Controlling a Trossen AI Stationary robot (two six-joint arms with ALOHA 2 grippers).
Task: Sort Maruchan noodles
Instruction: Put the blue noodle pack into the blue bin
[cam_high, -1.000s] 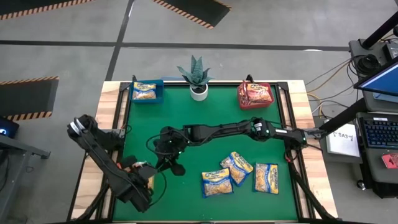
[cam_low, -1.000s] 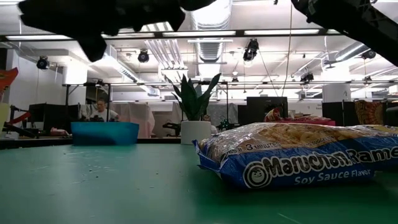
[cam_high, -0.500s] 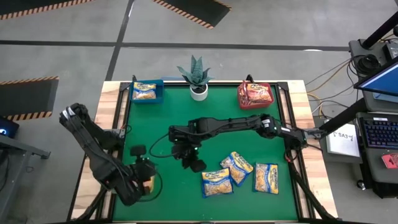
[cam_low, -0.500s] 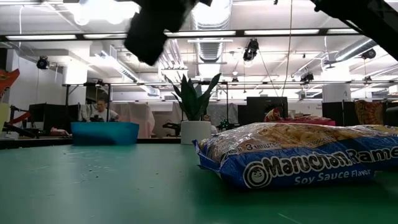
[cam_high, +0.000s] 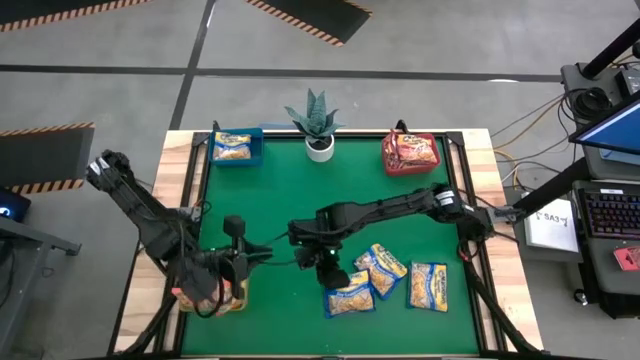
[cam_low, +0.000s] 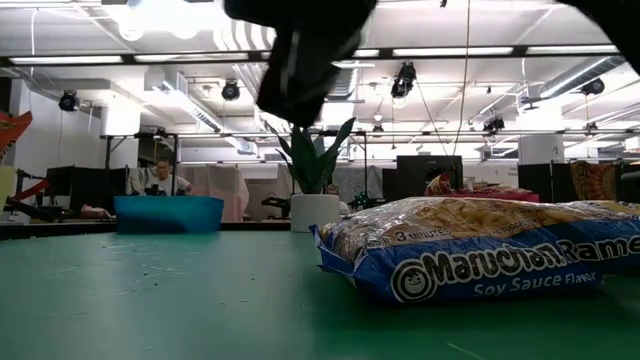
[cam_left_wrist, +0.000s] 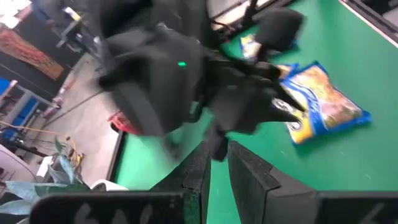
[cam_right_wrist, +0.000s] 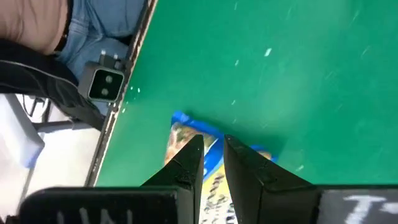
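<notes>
One packet reads "Maruchan Ramen, Soy Sauce Flavor".

Glossy plastic ramen packet, matt green tabletop

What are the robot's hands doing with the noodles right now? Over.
Right hand slightly open, empty, over the nearest blue noodle packet. Left hand shut, empty, at the table's left side. Three blue packets loose on the mat. Nothing in the way.
</notes>
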